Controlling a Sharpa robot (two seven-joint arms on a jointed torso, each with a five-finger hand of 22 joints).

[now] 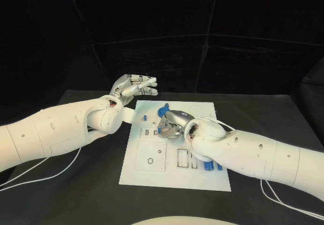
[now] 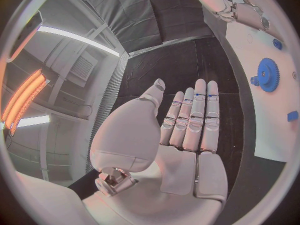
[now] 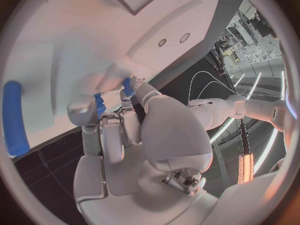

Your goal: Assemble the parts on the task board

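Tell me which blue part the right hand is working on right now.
The small blue part pinched in the right hand fingertips mid-board; the blue gear and the cylinders at the near edge lie untouched.

— Where does your head camera sit?
— High above the black desk (image 1: 270,112), facing down at the white rectangular task board (image 1: 202,180) from some way off.
— And the wrist cameras?
— Each sits close behind my own silver robot hand, left (image 2: 187,135) and right (image 3: 122,135). All three views share that board, and the blue toothed gear (image 2: 269,74) shows from my left wrist.
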